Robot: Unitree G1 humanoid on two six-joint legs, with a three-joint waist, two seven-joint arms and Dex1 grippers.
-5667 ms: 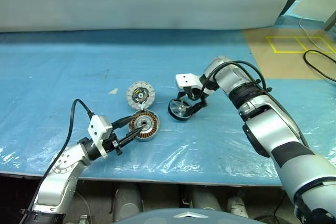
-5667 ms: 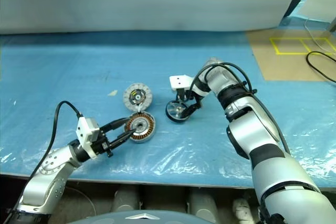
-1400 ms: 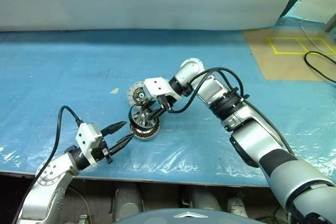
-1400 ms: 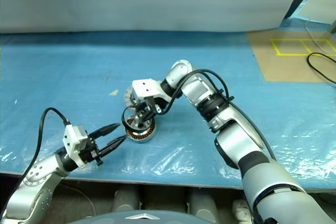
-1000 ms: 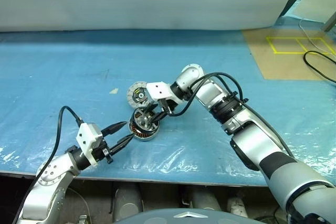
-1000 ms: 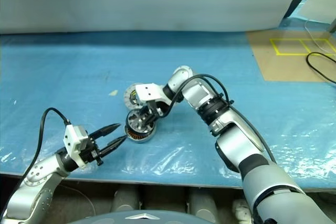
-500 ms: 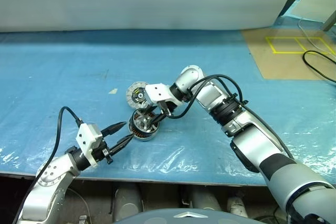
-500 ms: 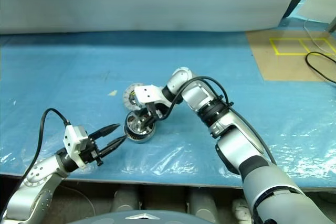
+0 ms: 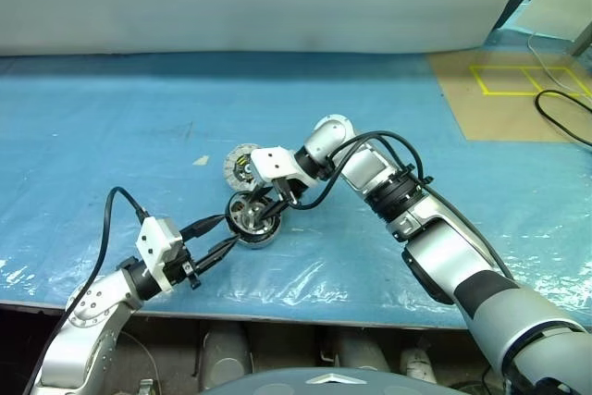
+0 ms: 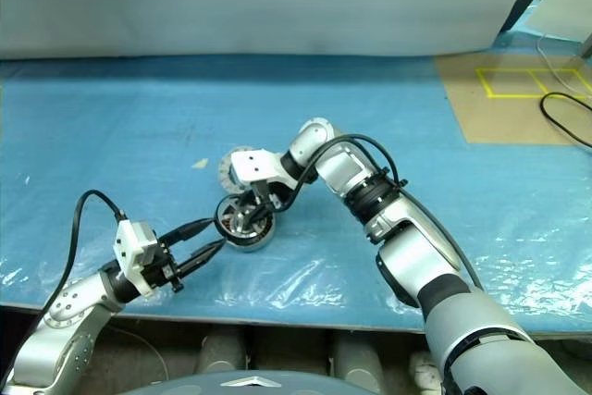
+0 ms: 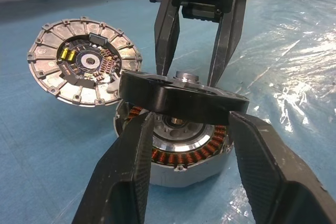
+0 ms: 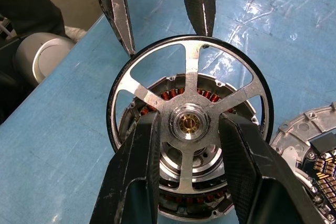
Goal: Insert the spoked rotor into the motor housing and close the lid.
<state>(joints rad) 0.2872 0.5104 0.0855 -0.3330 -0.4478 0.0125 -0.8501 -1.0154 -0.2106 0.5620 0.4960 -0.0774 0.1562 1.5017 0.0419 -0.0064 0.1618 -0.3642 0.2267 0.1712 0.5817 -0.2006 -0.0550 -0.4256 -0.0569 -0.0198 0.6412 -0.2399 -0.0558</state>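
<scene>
One wheel matters right now: the spoked rotor (image 12: 190, 124), which our right gripper (image 12: 185, 129) holds by the silver hub, a finger on either side of it through the gaps between the spokes. It hangs just above the motor housing (image 11: 176, 153), roughly centred over the copper windings but not yet seated. To do this step well, we judge that we should keep the wheel level, line its hub up with the silver centre of the casing, and lower it straight so the rim does not catch the casing wall. We should not let go until the black rim sits evenly all round.

Our left gripper (image 9: 215, 233) waits low at the near side of the casing, its fingers (image 11: 126, 179) spread much narrower than the casing and holding nothing; whether they touch its wall we cannot tell. Behind the casing, the lid (image 11: 84, 62) lies open on the blue sheet (image 9: 111, 136), inner face up.

Looking down along the right fingers, we see how well hub and casing centre agree. From the left wrist we get the side-on look instead: the gap under the rim, and a slight tilt in the wheel. Our head views place the whole cluster near the front edge of the table.
</scene>
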